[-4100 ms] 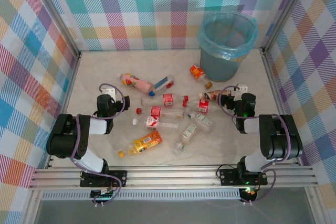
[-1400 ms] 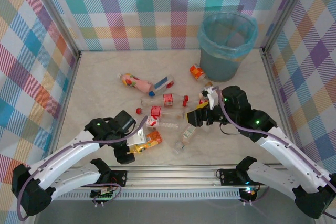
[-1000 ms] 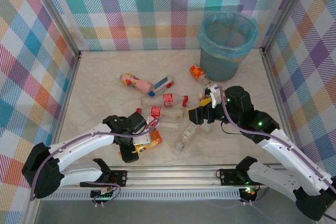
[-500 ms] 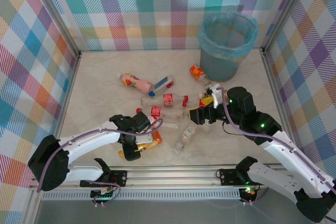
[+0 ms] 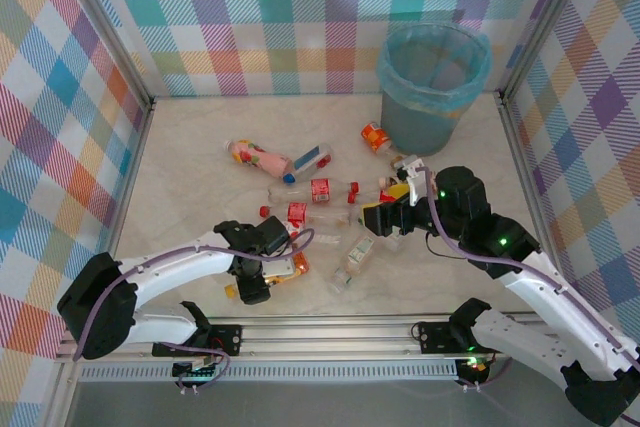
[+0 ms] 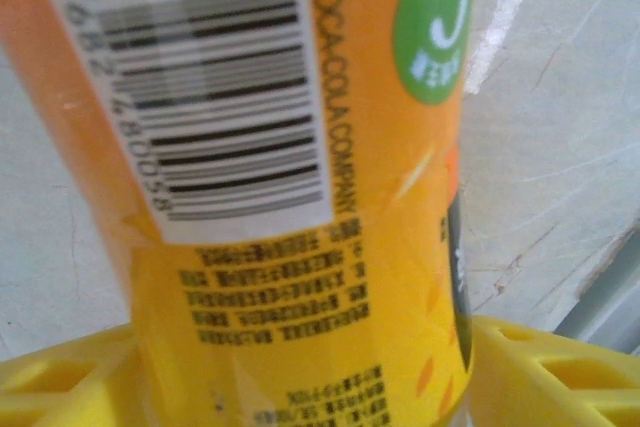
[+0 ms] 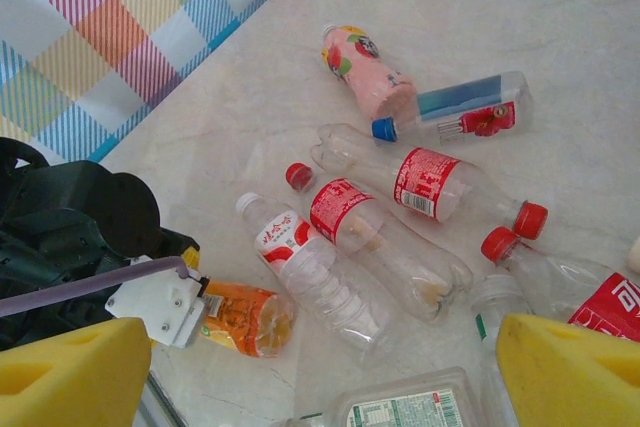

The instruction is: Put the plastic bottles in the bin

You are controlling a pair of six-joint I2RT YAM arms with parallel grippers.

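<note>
one bin (image 5: pixel 420 129); about ten bottles (image 5: pixel 320 190); left end effector (image 6: pixel 300 387) closing on orange bottle (image 6: pixel 260 247); right end effector (image 7: pixel 320 372) open

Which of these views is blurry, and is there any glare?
Left wrist: the orange bottle sits so close its barcode and small print are soft. Right wrist: the bottles on the table are sharp, the yellow fingertips slightly blurred. Top external: even light, no strong glare.

Left claw (image 6: pixel 300 384) low, right claw (image 7: pixel 320 372) spread wide, arms extended
</note>
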